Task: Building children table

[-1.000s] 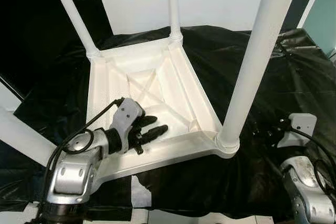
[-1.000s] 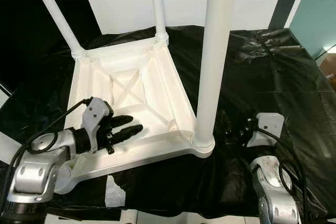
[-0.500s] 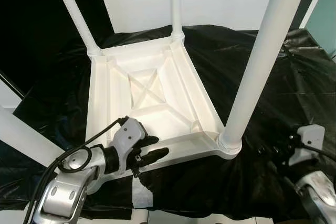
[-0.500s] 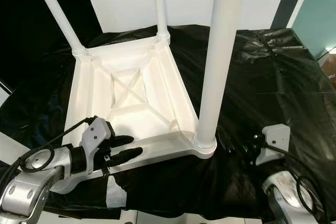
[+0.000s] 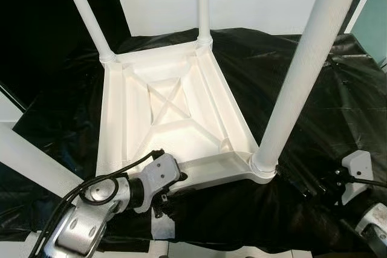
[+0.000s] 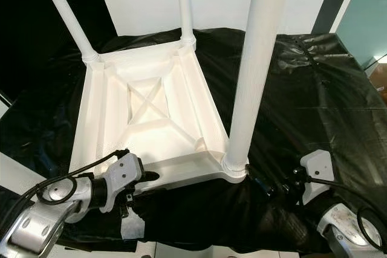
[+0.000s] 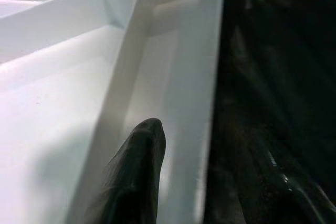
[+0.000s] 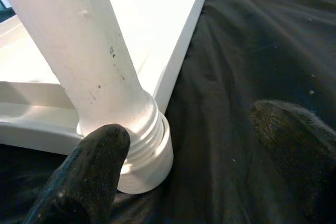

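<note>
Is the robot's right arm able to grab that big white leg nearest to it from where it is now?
Probably yes. The right gripper sits open beside the base of the near leg, on the black cover, with nothing between its fingers and the leg's threaded collar.

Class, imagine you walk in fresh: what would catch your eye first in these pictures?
A white children's table lies upside down on a black sheet, its legs pointing up, the nearest leg looming large. The left gripper straddles the table's near edge; the right gripper waits open beside that leg's base.
</note>
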Available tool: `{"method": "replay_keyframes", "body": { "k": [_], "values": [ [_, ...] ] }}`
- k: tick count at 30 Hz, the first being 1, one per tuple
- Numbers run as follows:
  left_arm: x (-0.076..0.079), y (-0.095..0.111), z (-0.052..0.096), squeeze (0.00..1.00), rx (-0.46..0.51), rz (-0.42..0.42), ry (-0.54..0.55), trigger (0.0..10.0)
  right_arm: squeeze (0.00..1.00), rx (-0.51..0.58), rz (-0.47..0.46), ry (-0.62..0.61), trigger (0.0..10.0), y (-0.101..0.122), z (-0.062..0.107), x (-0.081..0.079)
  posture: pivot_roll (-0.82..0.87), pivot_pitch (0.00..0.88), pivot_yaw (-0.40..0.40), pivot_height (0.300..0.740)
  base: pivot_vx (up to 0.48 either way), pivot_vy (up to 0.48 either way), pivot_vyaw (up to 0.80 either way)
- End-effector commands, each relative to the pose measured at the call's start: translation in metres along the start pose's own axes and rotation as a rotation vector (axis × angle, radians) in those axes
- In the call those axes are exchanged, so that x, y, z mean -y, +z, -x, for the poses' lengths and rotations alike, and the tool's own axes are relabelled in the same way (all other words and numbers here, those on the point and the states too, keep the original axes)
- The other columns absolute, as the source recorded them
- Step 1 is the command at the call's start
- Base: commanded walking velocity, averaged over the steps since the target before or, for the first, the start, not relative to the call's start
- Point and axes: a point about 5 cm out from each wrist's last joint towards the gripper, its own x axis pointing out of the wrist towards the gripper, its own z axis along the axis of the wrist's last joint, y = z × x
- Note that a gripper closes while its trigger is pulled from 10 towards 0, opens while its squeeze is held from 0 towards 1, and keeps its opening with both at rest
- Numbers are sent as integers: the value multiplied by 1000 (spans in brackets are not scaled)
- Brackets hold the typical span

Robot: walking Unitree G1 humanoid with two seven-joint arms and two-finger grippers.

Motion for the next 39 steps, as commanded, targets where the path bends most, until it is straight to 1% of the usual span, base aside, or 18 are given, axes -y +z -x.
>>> {"method": "replay_keyframes", "body": {
  "k": [1, 2, 4, 7, 11, 14, 16, 17, 22, 28, 29, 31, 32, 34, 35, 36, 37, 39],
  "values": [
    [-3, -5, -4, 0, -29, -15, 27, 10000, 0, 10, -14, 59, 10000, 1, -9, -7, -69, 71, 50, 740, 0, 0, 0],
    [-3, -5, -4, 0, -29, -15, 27, 10000, 0, 10, -14, 59, 10000, 1, -9, -7, -69, 71, 50, 740, 0, 0, 0],
    [-13, -11, -11, 0, -64, -39, 81, 10000, 0, 31, -3, 109, 10000, 3, -23, -8, -67, 68, 54, 740, 0, 0, 0],
    [-18, -14, -13, 0, -81, -57, 99, 10000, 0, 42, 8, 147, 10000, 4, -33, -8, -66, 63, 54, 740, 0, 0, 0],
    [-21, -14, -13, 0, -83, -60, 101, 10000, 0, 49, 17, 172, 10000, 5, -40, -9, -65, 61, 55, 740, 0, 0, 0],
    [-35, -12, -16, 0, -83, -91, 144, 10000, 0, 60, 48, 263, 10000, 6, -61, -10, -53, 52, 45, 740, 0, 0, 0],
    [-39, -11, -17, 0, -84, -98, 158, 10000, 0, 59, 50, 288, 10000, 7, -66, -11, -49, 49, 44, 740, 0, 0, 0],
    [-45, -11, -20, 0, -85, -119, 175, 10000, 0, 59, 48, 358, 10000, 9, -74, -16, -45, 45, 40, 740, 0, 0, 0],
    [-52, -10, -23, 0, -81, -123, 197, 10000, 0, 54, 58, 456, 10000, 12, -78, -22, -42, 37, 29, 740, 0, 0, 0],
    [-53, -12, -28, 0, -90, -137, 204, 9922, 0, 40, 95, 494, 10000, 11, -82, -18, -42, 29, 26, 740, 0, 0, 0],
    [-53, -13, -28, 0, -92, -139, 202, 9216, 0, 36, 100, 497, 10000, 11, -81, -16, -42, 29, 26, 740, 0, 0, 0],
    [-54, -13, -28, 0, -90, -142, 199, 9059, 0, 40, 106, 487, 10000, 12, -81, -11, -42, 28, 23, 740, 0, 0, 0],
    [-53, -13, -28, 0, -89, -140, 193, 7373, 0, 41, 104, 487, 10000, 12, -80, -10, -44, 28, 24, 740, 0, 0, 0],
    [-53, -13, -28, 0, -88, -142, 190, 7373, 0, 42, 103, 490, 10000, 12, -81, -10, -44, 27, 26, 740, 0, 0, 0],
    [-53, -13, -28, 0, -85, -138, 193, 8235, 0, 43, 104, 497, 10000, 13, -81, -10, -43, 24, 31, 740, 0, 0, 0],
    [-53, -13, -28, 0, -85, -138, 193, 8235, 0, 43, 104, 497, 10000, 13, -81, -10, -43, 24, 31, 740, 0, 0, 0],
    [-50, -9, -29, 0, -43, -119, 180, 10000, 0, 51, 110, 513, 10000, 14, -86, -12, -43, 19, 35, 740, 0, 0, 0],
    [-47, -4, -29, 0, 5, -65, 165, 10000, 0, 65, 115, 518, 10000, 16, -93, -15, -46, 11, 43, 740, 0, 0, 0]
  ]
}}
